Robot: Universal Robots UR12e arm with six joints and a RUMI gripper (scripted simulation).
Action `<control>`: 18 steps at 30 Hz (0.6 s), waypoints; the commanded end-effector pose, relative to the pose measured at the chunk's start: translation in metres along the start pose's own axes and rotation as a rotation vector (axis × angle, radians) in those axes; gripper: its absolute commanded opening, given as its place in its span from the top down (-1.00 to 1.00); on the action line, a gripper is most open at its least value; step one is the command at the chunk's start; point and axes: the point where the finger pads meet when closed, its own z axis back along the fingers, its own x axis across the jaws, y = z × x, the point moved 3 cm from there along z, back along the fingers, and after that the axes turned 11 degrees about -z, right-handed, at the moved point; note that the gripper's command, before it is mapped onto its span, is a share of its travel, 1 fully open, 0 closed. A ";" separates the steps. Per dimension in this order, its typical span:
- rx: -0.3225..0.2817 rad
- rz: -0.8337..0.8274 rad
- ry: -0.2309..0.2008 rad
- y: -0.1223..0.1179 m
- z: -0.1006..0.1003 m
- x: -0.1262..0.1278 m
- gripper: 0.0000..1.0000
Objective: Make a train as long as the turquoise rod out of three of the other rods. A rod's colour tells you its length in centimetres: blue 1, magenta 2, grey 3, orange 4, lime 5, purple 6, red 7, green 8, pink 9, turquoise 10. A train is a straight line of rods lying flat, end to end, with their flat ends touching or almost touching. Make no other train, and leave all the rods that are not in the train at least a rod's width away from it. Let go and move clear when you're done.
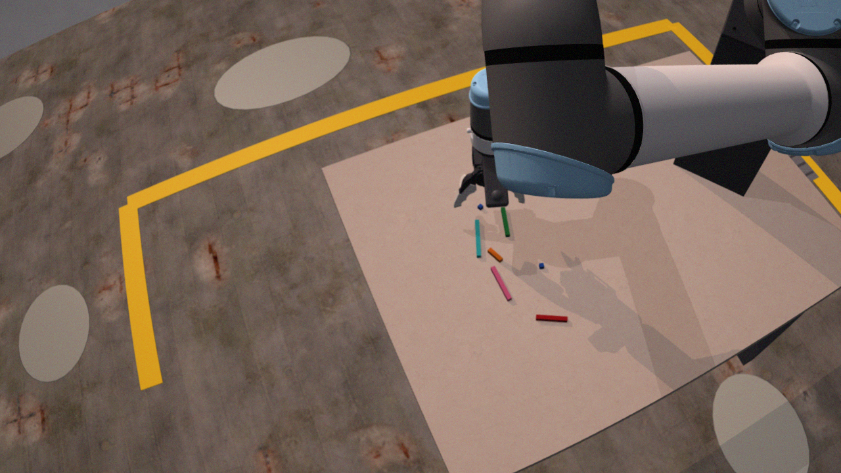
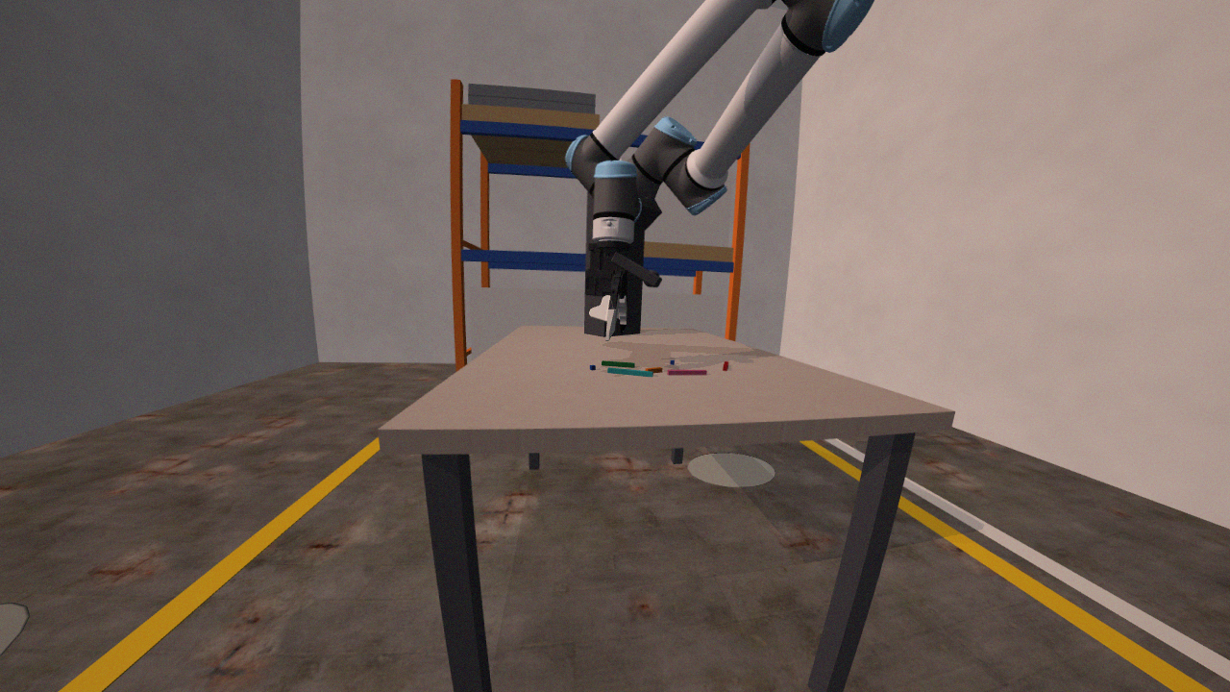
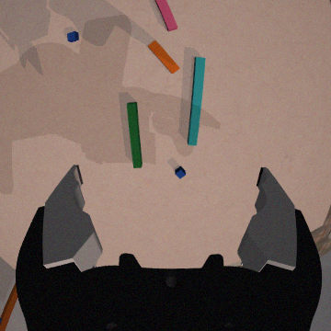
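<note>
Top cam: pale pinkish rectangular tabletop [image 1: 411, 353] [image 2: 671, 408] [image 3: 276, 92] w/ 7 rods lying apart, no train built yet. Long turquoise square-section rod [image 1: 477, 238] [image 2: 630, 372] [image 3: 197, 101] is roughly parallel to the dark green straight rod [image 1: 505, 222] [image 2: 617, 363] [image 3: 134, 135], w/ a gap btwn. Tiny blue cube-like rod [image 1: 480, 207] [image 2: 592, 367] [image 3: 180, 172] is near their arm-side ends. Short orange bar-shaped rod [image 1: 495, 254] [image 2: 653, 370] [image 3: 164, 57] sits at an angle near the turquoise one's other end, then the long pink straight rod [image 1: 500, 283] [image 2: 687, 372] [image 3: 166, 15]. Second tiny blue rod [image 1: 541, 265] [image 2: 672, 362] [image 3: 73, 36] is off by itself, & the dark red straight rod [image 1: 551, 318] [image 2: 725, 365] is farthest out.

Exterior cam: black two-jaw gripper w/ grey fingers [image 2: 608, 330] is up above the table, arm bent over it, rods all flat on top.

Wrist cam: fingers spread all the way, nothing held. Nearer blue rod shows btwn the tips in this view, but it's down on the table. Red one's out of frame here.
</note>
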 end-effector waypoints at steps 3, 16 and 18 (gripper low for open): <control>0.001 0.224 0.011 0.009 0.000 0.004 -1.00; 0.003 0.570 0.011 0.022 0.000 0.009 -1.00; 0.003 0.625 0.011 0.024 0.000 0.010 -1.00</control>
